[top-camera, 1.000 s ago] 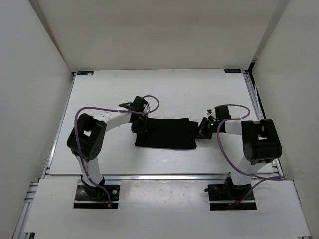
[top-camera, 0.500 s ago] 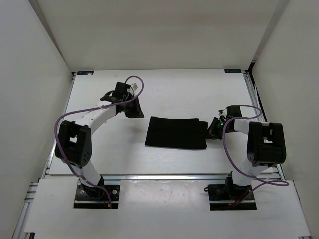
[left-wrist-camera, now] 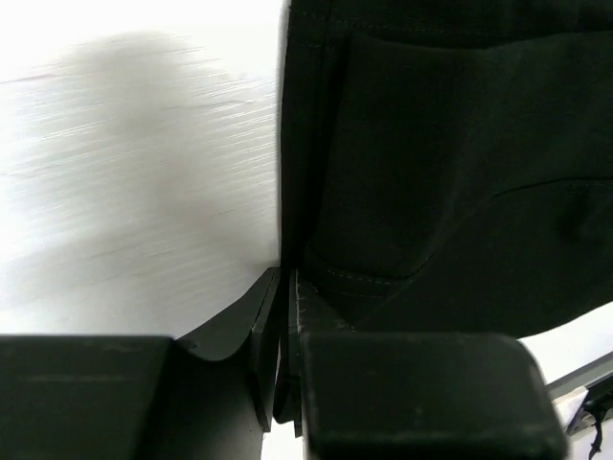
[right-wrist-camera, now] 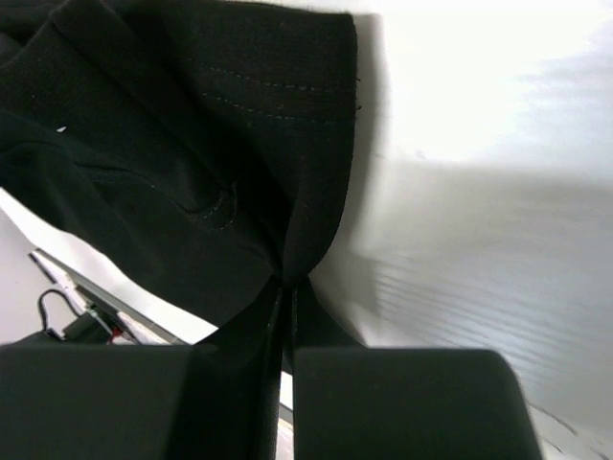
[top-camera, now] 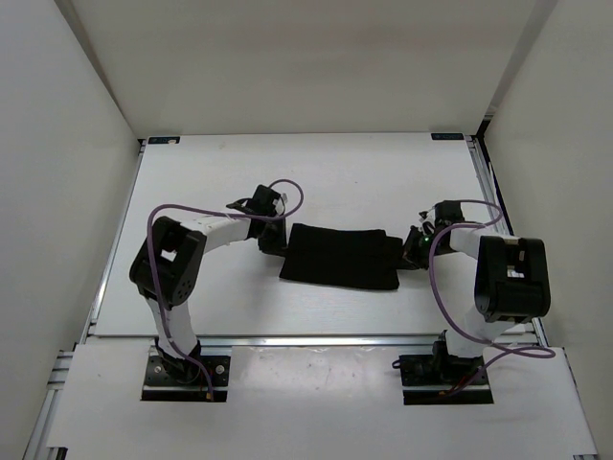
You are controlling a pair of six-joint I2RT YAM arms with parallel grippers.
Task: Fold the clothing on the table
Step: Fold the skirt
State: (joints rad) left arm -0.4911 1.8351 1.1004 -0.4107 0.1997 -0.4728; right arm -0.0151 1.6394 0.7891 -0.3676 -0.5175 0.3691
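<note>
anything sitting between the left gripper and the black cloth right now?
Nothing visible. The left gripper is right at the left edge of the clothing, with only bare table beside it. The right gripper is pinched on the opposite edge.

The white table lies flat, with silver rails along its near edge. One piece of black clothing lies on it around the middle, folded into a wide band with stitched seams showing.
</note>
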